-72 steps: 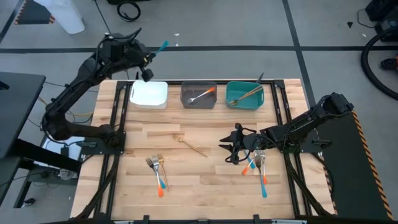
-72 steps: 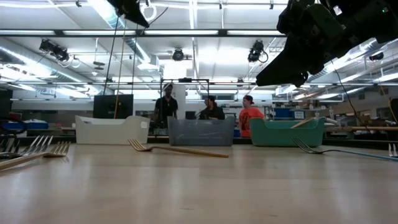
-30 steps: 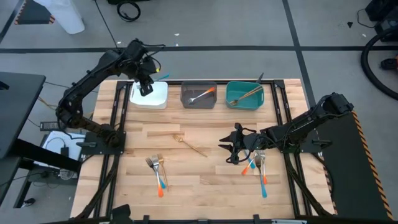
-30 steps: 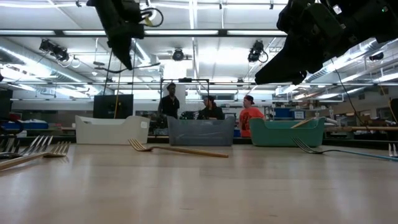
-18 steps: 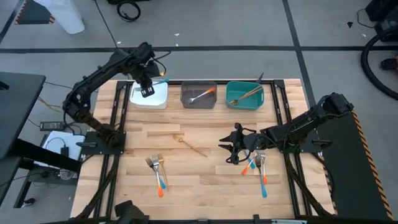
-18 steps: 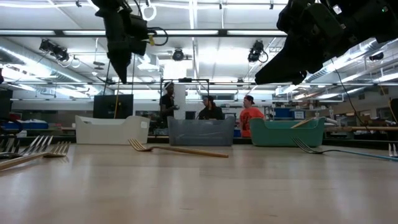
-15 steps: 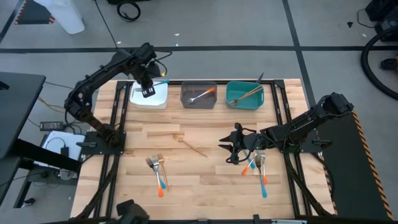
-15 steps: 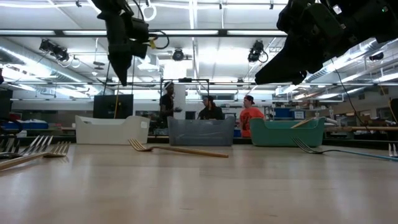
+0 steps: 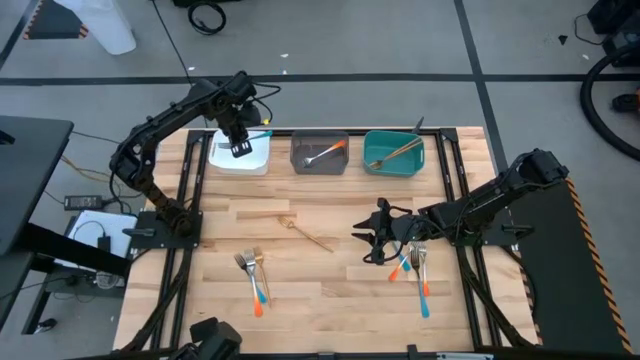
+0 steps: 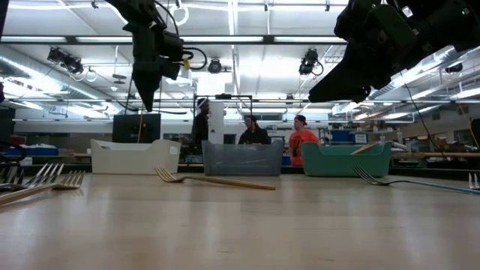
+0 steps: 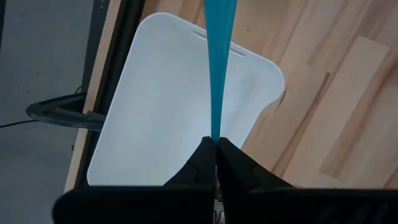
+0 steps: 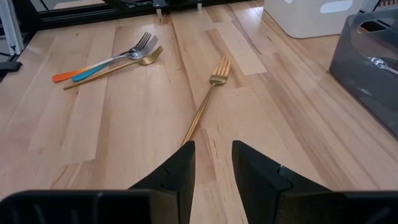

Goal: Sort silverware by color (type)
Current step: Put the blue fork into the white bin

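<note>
The left gripper [image 9: 240, 148] hangs above the white bin [image 9: 240, 155] at the table's [image 9: 330, 215] far left, its fingers pinched tight on the blue handle [image 11: 218, 68] of a utensil whose head is hidden; in the left wrist view the handle runs straight out from the fingertips, its long axis across the bin's open mouth. The bin [image 11: 174, 106] shows nothing inside it there. Three bins stand in a row along the far edge: white, grey [image 9: 320, 154] and teal [image 9: 394, 151]. The grey one holds an orange-handled piece, the teal one a gold piece. One gold fork [image 9: 310, 236] lies alone mid-table on a diagonal, tines toward the white bin. Near the front left three forks [image 9: 253, 277] lie bunched: one orange-handled, one blue-handled, one gold. At the right, another cluster [image 9: 413, 268] of blue and orange handles lies just beside the right gripper [image 9: 372, 240]; its count cannot be told. That gripper waits low over the table with its fingers parted, holding nothing.
</note>
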You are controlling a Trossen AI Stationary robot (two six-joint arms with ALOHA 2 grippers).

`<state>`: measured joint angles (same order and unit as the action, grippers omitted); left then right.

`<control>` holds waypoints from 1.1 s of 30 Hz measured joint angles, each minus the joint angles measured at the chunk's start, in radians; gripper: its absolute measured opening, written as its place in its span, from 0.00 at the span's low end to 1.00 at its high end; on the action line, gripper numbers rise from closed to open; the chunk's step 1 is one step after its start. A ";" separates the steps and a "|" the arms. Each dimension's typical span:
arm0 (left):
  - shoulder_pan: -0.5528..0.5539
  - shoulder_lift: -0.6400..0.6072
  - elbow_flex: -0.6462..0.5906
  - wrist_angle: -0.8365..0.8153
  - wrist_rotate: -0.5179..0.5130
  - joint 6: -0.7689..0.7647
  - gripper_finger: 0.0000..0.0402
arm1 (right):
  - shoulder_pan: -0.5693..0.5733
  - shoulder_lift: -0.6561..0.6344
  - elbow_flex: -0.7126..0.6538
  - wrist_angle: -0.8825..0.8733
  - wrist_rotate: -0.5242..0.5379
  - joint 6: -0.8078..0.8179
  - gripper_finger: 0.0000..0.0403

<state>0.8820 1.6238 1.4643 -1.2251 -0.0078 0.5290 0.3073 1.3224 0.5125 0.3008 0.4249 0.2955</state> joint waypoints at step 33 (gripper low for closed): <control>-0.009 0.000 -0.363 0.313 -0.211 0.018 0.02 | -0.007 0.000 0.000 0.013 0.002 0.017 0.29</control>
<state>0.8730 1.6238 1.1010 -0.9123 -0.2189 0.5471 0.3001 1.3224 0.5123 0.3141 0.4267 0.3122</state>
